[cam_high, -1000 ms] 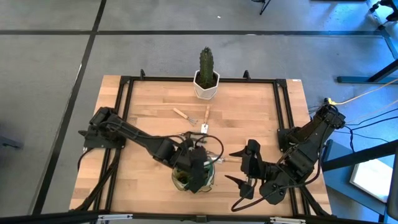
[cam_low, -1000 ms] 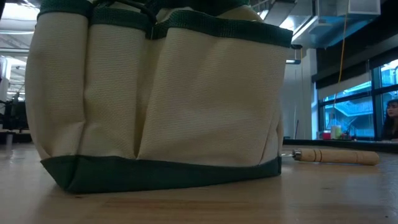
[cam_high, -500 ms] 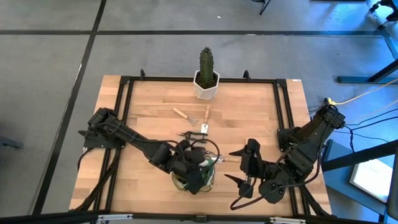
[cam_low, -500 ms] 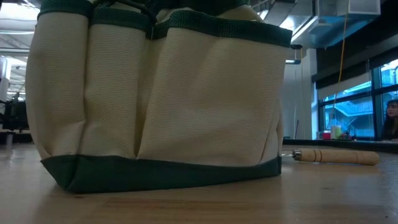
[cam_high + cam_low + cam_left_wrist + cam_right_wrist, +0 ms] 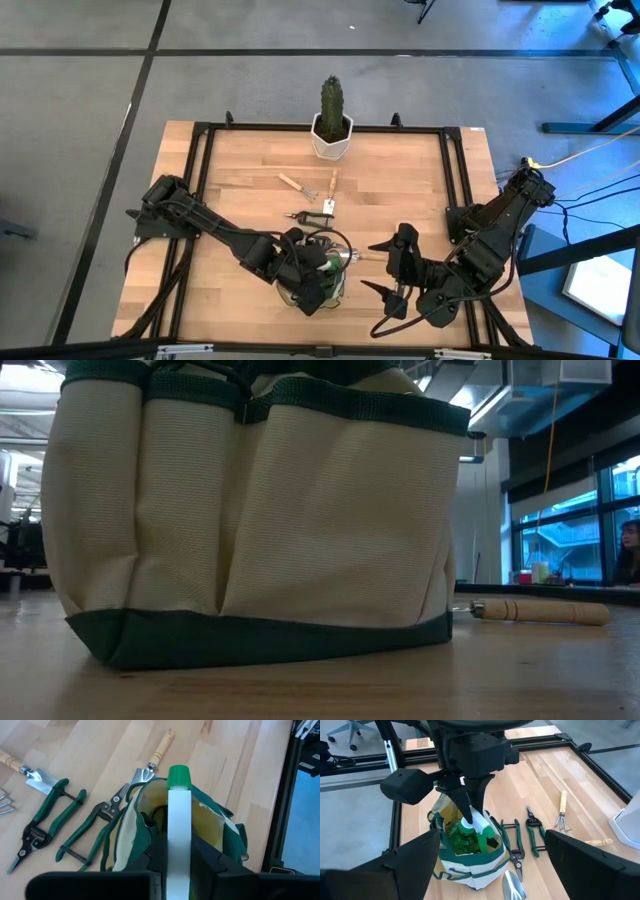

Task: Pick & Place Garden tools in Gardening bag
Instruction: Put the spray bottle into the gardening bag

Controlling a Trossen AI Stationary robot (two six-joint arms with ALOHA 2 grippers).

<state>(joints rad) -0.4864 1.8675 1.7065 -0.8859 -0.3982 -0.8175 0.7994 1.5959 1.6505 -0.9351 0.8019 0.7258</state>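
In the lower middle of the high view, the left gripper hangs over the mouth of the tan and olive-green fabric gardening bag, its fingers narrowed onto a white, green-capped sprayer held over the bag's opening. The right gripper waits just right of the bag, fingers spread wide and holding nothing. Two green-handled pruning shears and wooden-handled metal hand tools lie on the wooden table, toward the frame's centre.
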